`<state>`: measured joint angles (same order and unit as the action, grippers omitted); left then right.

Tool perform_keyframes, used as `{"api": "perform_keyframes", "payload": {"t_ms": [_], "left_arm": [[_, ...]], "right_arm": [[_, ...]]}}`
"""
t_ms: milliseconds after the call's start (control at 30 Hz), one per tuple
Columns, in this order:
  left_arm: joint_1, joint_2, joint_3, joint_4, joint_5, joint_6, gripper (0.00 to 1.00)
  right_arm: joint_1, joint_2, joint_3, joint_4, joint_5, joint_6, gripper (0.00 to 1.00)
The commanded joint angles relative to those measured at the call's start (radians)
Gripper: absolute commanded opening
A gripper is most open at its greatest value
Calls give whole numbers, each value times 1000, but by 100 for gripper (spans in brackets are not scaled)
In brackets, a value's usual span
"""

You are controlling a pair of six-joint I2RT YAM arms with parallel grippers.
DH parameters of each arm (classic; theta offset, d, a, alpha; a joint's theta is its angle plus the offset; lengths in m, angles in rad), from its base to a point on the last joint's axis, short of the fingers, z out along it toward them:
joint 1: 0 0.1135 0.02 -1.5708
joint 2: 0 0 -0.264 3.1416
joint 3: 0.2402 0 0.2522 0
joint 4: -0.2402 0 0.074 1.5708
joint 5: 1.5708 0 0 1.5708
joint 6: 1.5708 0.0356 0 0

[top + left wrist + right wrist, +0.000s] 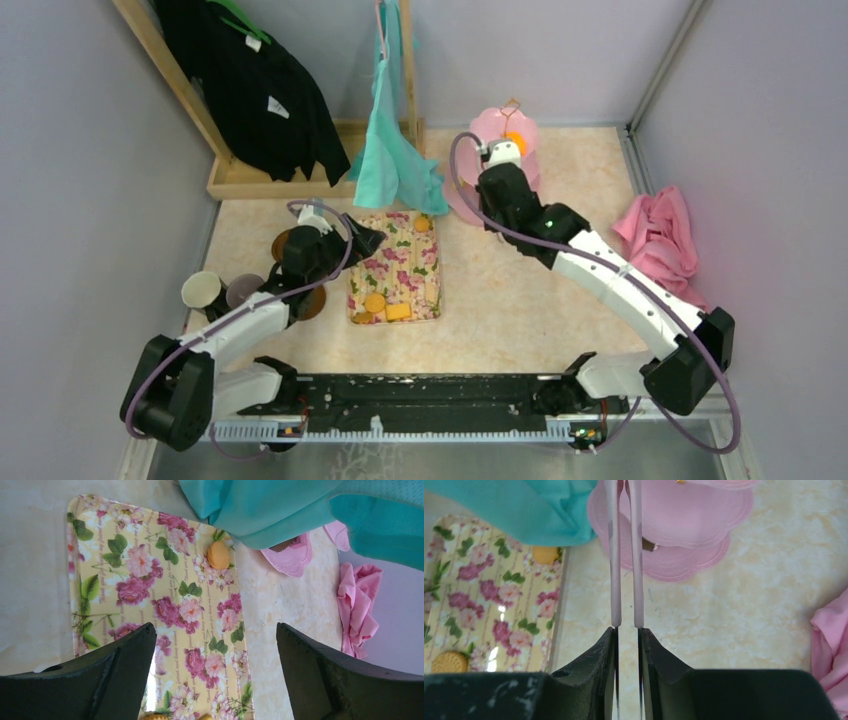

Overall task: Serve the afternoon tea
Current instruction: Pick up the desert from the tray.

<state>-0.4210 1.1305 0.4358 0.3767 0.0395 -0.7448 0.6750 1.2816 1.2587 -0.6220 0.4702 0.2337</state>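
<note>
Yellow floral tray [395, 262] holds orange snacks [374, 302]; pink stand [488, 126] holds one too.

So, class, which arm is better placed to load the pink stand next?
Right, likely: the right tool grips pink tongs reaching over the pink stand; the left tool hangs open over the floral tray.

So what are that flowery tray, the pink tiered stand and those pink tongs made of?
Flowery tray: likely melamine or plastic, glossy; light glints on its print. Pink tiered stand: moulded plastic by its look, smooth with scalloped rims. Pink tongs: thin matte strips, perhaps plastic or silicone.
</note>
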Motion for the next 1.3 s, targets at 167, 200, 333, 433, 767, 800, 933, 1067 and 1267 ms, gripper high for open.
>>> {"api": "perform_keyframes", "payload": {"t_ms": [167, 200, 333, 433, 767, 800, 933, 1067, 1267], "left_arm": [[-1, 62, 33, -46, -3, -23, 95], [0, 79, 43, -48, 0, -21, 95], [6, 155, 88, -29, 7, -21, 95], [15, 241, 150, -15, 27, -27, 94], [51, 416, 257, 10, 96, -42, 91], [53, 408, 251, 13, 89, -41, 91], [59, 377, 242, 6, 69, -29, 91], [61, 337, 225, -2, 50, -17, 91], [60, 260, 162, 21, 22, -23, 91]], "right_arm": [[167, -28, -120, 58, 24, 93, 22], [178, -17, -133, 70, 12, 101, 22], [203, 36, -167, 120, -38, 134, 22], [216, 92, -170, 160, -89, 152, 22], [241, 311, -94, 226, -157, 180, 21], [241, 336, -75, 223, -159, 178, 21], [228, 456, 26, 204, -169, 162, 20], [183, 521, 84, 201, -195, 153, 20], [126, 588, 149, 184, -202, 122, 19]]}}
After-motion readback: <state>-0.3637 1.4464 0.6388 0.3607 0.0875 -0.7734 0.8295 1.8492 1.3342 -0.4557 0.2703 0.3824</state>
